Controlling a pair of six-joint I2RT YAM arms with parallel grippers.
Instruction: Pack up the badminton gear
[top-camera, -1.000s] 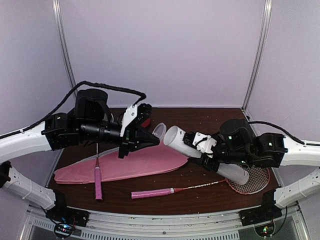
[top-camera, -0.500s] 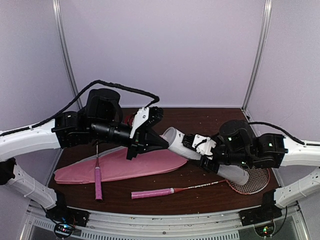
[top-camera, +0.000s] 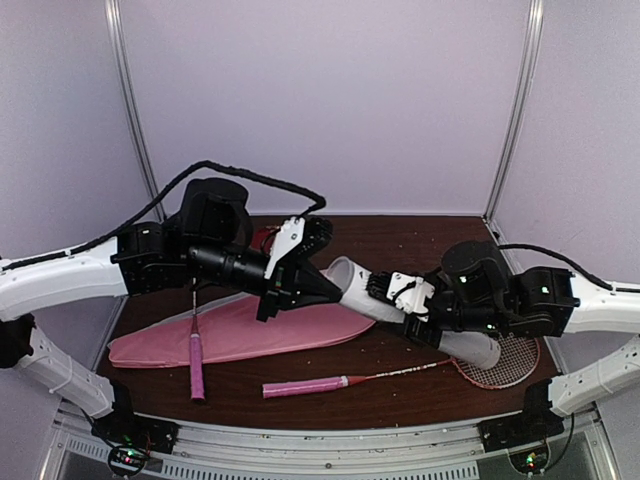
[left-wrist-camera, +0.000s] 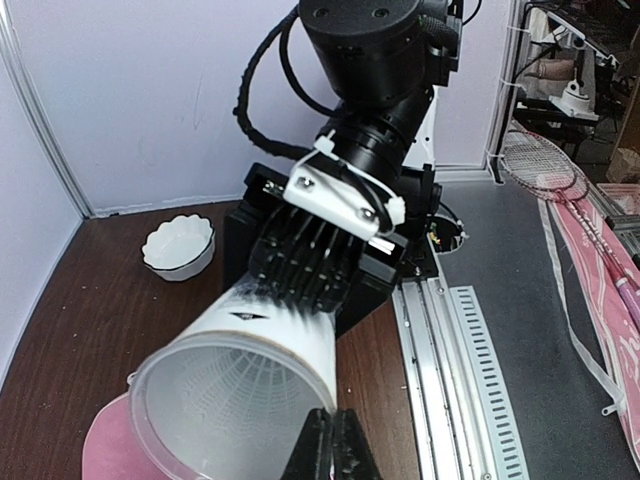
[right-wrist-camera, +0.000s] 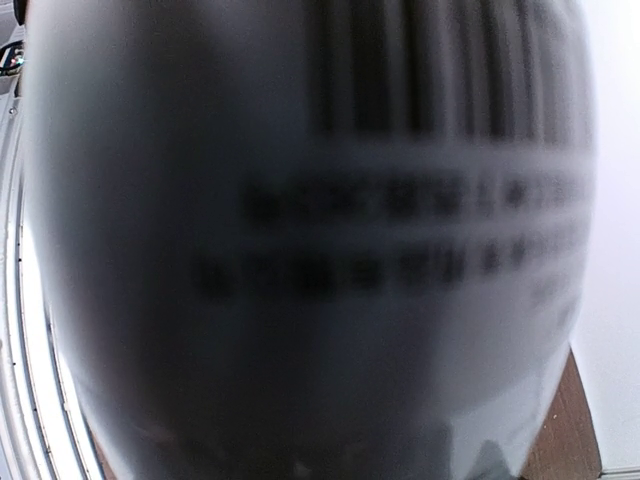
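Tube (top-camera: 358, 288) is being grasped across its middle by the right gripper (top-camera: 405, 300), clear of the tabletop (top-camera: 420, 240). Its long axis is slanting, with the open mouth raised and pointing at the left gripper (top-camera: 322, 290), which is clenched, tips just at the mouth's rim.

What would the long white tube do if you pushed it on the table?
It would probably roll, since the tube is round and smooth. It looks stiff: gripped mid-length by the right gripper and tilted above the table, it shows no bend. It is likely light, being hollow with thin walls.
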